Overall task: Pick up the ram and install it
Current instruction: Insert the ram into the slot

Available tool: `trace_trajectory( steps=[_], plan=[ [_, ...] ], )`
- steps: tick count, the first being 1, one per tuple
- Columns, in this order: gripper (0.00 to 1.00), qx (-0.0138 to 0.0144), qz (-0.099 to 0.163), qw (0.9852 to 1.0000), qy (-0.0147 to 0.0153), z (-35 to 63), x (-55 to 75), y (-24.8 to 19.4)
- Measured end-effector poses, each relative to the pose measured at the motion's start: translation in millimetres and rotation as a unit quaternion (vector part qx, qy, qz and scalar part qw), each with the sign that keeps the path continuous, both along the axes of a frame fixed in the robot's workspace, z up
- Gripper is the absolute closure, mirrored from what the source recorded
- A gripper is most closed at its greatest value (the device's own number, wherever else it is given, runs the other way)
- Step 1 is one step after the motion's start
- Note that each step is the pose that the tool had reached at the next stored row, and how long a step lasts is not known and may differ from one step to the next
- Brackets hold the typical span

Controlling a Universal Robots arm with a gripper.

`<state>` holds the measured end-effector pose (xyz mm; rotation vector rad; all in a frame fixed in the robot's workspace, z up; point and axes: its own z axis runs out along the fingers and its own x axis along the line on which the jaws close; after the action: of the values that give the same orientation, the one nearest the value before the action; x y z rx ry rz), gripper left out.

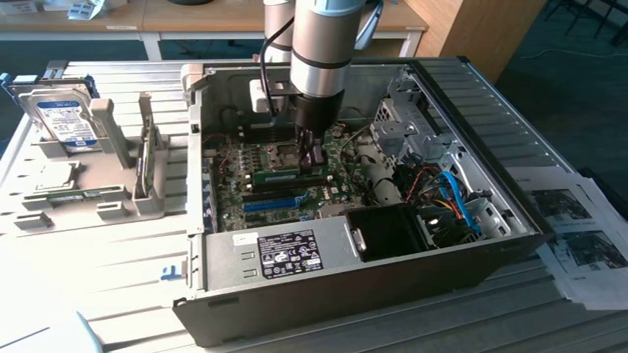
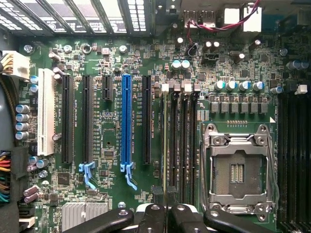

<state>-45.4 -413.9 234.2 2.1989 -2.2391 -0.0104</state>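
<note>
The open computer case [image 1: 490,243] lies on its side, and my arm reaches down into it. My gripper [image 1: 312,163] is low over the motherboard [image 1: 235,184], beside the empty processor socket [image 1: 290,153]. It is shut on the ram [image 1: 278,176], a thin green stick lying level along the black memory slots. In the wrist view the ram [image 2: 165,145] shows edge-on as a thin pale line. It runs from between my black fingers [image 2: 151,218] along the memory slot [image 2: 173,145] nearest the expansion slots. I cannot tell whether it is seated in the slot or just above it.
A bright-blue slot [image 2: 126,121] and black expansion slots lie beside the memory slots, with the processor socket [image 2: 236,170] on the other side. A black fan shroud [image 1: 393,232] and coloured cables [image 1: 451,198] fill the case's near right. A hard drive [image 1: 64,118] stands in a grey holder [image 1: 88,198] at the exterior view's left.
</note>
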Motion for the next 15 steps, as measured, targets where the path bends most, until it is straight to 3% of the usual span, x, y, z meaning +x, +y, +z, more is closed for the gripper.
trace_trajectory(
  steps=[15],
  plan=[
    [0.88,0.0001,0.0,1.0,0.0,-1.3,0.0,1.1]
  ],
)
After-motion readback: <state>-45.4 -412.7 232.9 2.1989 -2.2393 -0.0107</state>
